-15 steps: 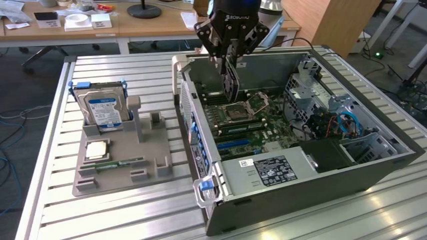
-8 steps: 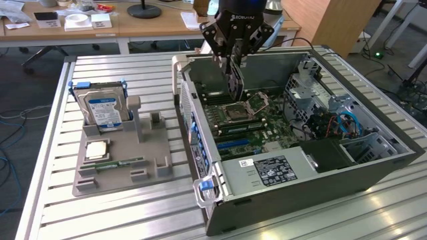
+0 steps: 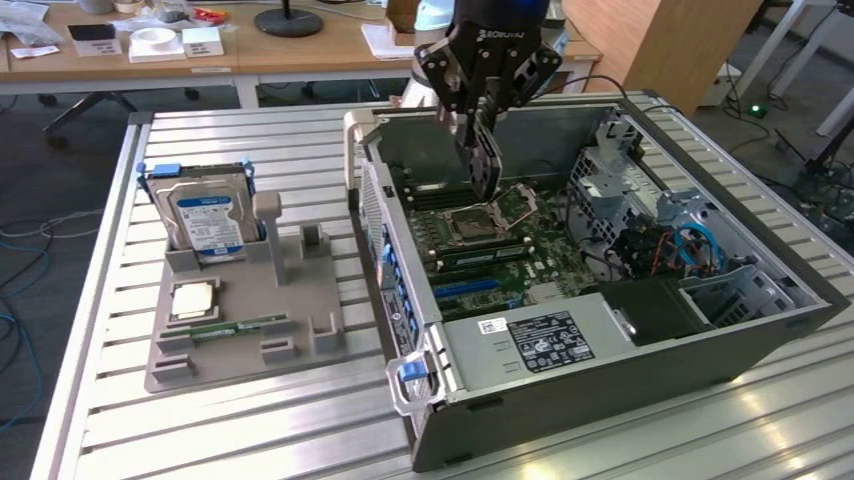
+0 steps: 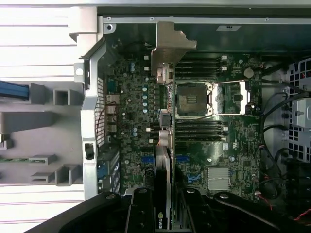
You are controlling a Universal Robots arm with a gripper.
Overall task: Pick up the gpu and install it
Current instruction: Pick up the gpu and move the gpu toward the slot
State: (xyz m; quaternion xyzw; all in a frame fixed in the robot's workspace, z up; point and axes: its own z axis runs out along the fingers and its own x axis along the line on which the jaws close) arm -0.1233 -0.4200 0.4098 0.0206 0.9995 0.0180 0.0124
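Note:
My gripper (image 3: 477,118) hangs over the open computer case (image 3: 400,260), shut on the gpu (image 3: 483,165). The card hangs on edge from the fingers, dark face and green board, its lower edge well above the motherboard (image 3: 501,245) near the CPU socket (image 3: 477,217). In the wrist view the gpu (image 4: 166,145) appears edge-on as a thin strip running from between the two black fingers (image 4: 142,208) out to its pale metal end bracket (image 4: 170,46). It lies over the board beside the socket (image 4: 189,99). My gripper (image 4: 167,206) clamps the card's near end.
A grey parts holder (image 3: 234,330) stands at the exterior view's left. It carries an upright blue-labelled hard drive (image 3: 207,220), a CPU (image 3: 195,298) and a RAM stick (image 3: 240,327). Inside the case are a power supply (image 3: 547,340), a drive cage (image 3: 641,200) and cables (image 3: 694,250).

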